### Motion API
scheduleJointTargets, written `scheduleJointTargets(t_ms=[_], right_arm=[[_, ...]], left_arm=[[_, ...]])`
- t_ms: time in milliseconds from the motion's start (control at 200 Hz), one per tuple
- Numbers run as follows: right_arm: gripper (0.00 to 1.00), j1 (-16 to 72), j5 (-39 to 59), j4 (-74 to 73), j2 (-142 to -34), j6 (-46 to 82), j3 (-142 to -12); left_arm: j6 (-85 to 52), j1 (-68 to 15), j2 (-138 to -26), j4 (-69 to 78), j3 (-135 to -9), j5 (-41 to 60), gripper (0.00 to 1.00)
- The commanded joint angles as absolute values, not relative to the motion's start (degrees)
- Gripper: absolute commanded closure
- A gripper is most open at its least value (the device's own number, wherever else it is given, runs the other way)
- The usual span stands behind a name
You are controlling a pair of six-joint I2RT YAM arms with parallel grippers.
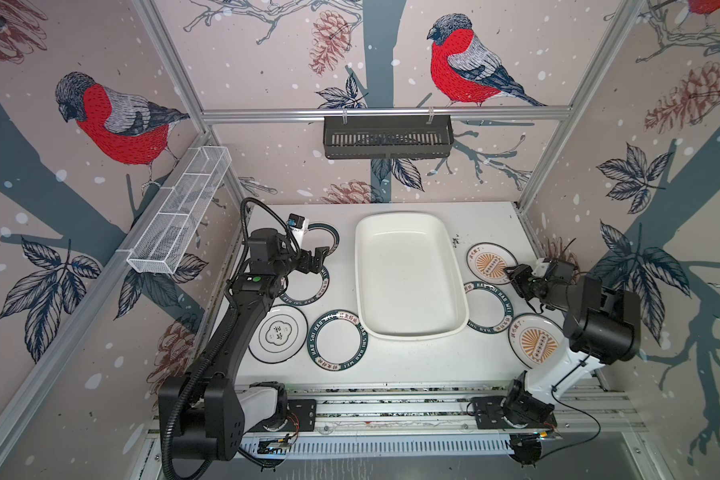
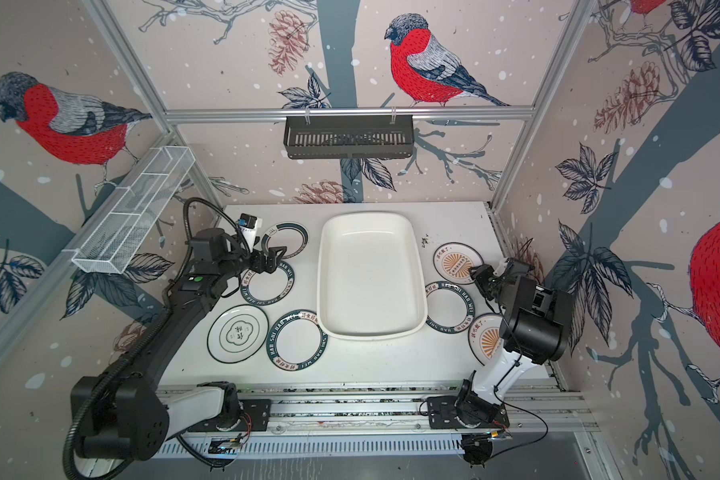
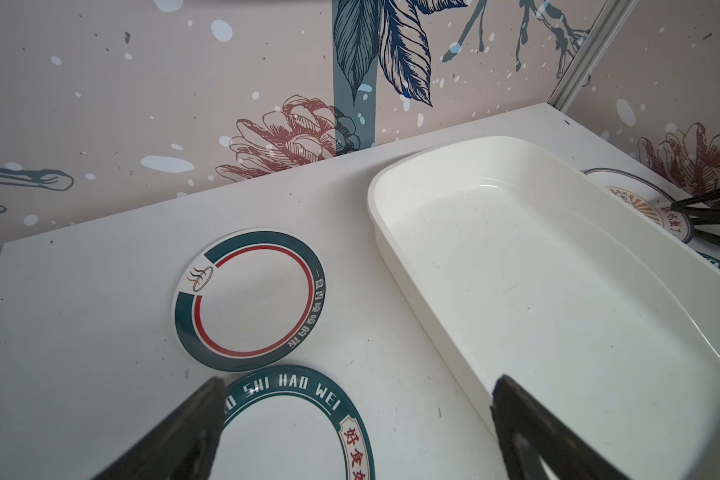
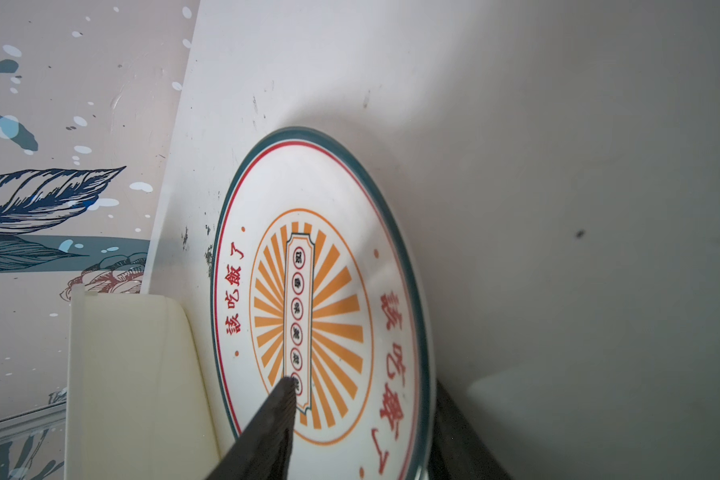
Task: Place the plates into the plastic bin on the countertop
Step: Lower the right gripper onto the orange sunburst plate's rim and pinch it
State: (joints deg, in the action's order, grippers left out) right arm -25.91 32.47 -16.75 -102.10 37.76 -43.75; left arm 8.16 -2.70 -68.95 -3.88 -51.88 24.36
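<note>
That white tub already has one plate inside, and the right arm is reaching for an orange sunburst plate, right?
No: the plastic bin is empty, as both top views show. The right arm's fingers are indeed at an orange sunburst plate.

Your large shallow white plastic bin (image 1: 412,333) read plain glossy white, no pattern. Your flat white countertop (image 1: 391,365) carried small dark specks. The small round white plate with an orange sunburst centre (image 4: 329,266) showed red characters beside the rays, and at its rim a thin red line inside a teal one; a second sunburst plate (image 1: 535,340) repeated this. The round white plate with a dark green rim (image 1: 337,340) bore white lettering, HAO SHI HAO WEI, plus red characters on white panels. You also had a plate with a broken green band (image 3: 250,299) and red inner ring, and a black-rimmed plate (image 1: 278,332) with a dark clover emblem. Walls (image 1: 267,174) were pinkish, printed with red-breasted birds, brown pine cones and teal branches.
</note>
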Motion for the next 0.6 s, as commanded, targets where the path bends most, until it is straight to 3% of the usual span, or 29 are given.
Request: scheduleJointTargets(t_ms=[0,505,595], right_arm=[[0.52,-26.2,31.6,-15.0,-103.1,38.3,-43.3],[0.67,-27.2,32.6,-17.1,-104.3,39.1,-42.9],[0.76,-27.2,32.9,-17.7,-104.4,39.3,-42.8]], left_arm=[[10.5,-3.0,-68.6,-5.6,-52.9,25.2,0.01],[9.4,-3.2,-67.7,-6.2,-52.0,26.6,0.01],[9.2,-3.2,-67.5,-6.2,-52.0,26.6,0.01]])
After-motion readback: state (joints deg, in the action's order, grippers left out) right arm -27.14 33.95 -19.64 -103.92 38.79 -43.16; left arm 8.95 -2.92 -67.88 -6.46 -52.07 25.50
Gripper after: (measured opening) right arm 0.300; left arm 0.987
